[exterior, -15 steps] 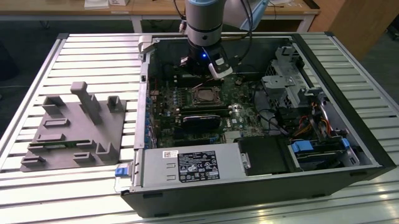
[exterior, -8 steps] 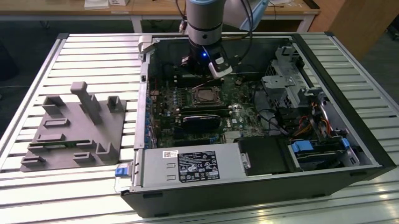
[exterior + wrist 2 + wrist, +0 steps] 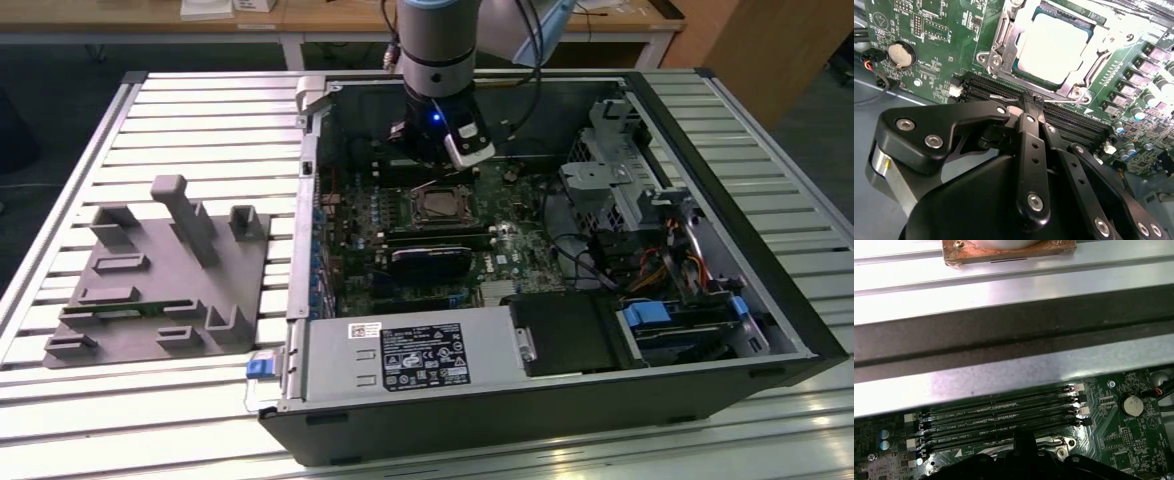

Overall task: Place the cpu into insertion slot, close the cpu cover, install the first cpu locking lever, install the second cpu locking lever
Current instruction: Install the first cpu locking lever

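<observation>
With the cpu [image 3: 1061, 47] seated in its socket [image 3: 985, 59] under the shut cover [image 3: 1004, 42], the clenched tool [image 3: 1032, 102] sits at a lever wire [image 3: 1001, 96] beside it; lever-locking seems in hand, needing a firm, steady push.

Bright overhead light — glare whitens the cpu [image 3: 1059, 47] in the second wrist view and the slatted table [image 3: 134, 420]; the computer case [image 3: 534, 415] interior sits in shadow.

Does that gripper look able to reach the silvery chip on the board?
Probably yes: the gripper sits close beside the cpu, whose pale face lies bare in the cut-out of the cpu cover, with nothing over it.
</observation>
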